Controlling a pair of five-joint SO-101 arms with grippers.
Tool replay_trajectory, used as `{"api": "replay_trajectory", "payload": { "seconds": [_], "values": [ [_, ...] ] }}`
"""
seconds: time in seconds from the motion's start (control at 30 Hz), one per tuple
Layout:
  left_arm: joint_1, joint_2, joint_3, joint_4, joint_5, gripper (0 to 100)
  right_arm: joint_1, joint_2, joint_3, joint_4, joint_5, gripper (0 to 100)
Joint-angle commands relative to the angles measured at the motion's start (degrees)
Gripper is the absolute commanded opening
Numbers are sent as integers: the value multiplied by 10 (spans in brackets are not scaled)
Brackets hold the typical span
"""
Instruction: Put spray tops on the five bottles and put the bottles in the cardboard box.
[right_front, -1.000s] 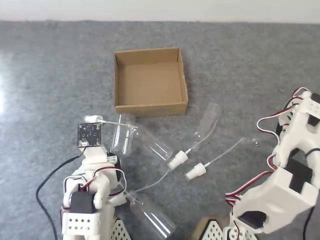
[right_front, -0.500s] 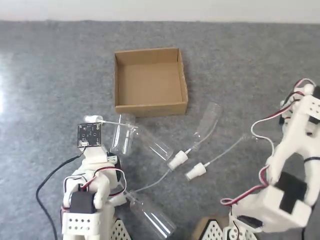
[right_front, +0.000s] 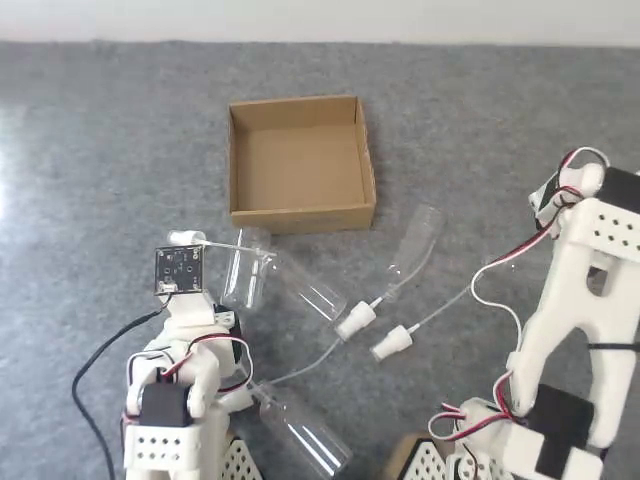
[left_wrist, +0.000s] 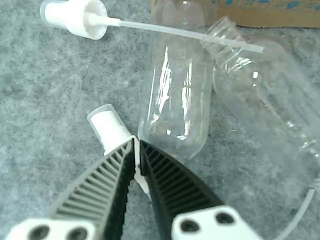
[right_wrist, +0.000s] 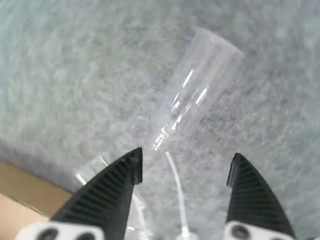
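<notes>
Bottles lie capless on the grey mat (right_front: 100, 150), none in the box (right_front: 300, 217); I count four from the high view. Far bottle (right_wrist: 200, 90) is on its side, right of the box. Right gripper (right_wrist: 186, 155) hangs over it, jaws spread wide, holding nothing. A thin tube (right_wrist: 175, 185) lies between those jaws near the bottle's neck. Left gripper (left_wrist: 136, 146) is clamped on a top (left_wrist: 106, 123), pinched low at the stem. Just beside it is a bottle pair (left_wrist: 175, 95), touching each other, near the box's front wall. Loose top (left_wrist: 75, 17) has its tube laid across both necks.

Risks, as I judge them:
- Far bottle is round and slick, so an off-centre close likely rolls or squirts it away.
- The tube could get caught in the same close and drag its top along.
- Left grip is narrow, so the top may twist when pushed at a neck.
- Nothing steadies the pair, so a push would probably slide them on the mat.
- Lifting either of the pair may flick the loose top off.
- A long tube that misses a narrow neck will bend.
</notes>
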Motion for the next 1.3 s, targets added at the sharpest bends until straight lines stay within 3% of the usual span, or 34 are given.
{"api": "replay_trajectory", "payload": {
  "seconds": [0.0, 0.77, 1.27],
  "values": [
    [0, -13, -7, -1, 4, 13, -4, -36, -30, 6, 120, 228],
    [0, -13, -7, -1, 4, 13, -6, -34, 13, 15, 813, 232],
    [0, -13, -7, -1, 4, 13, -34, -33, 91, 10, 1060, 232]
  ]
}}
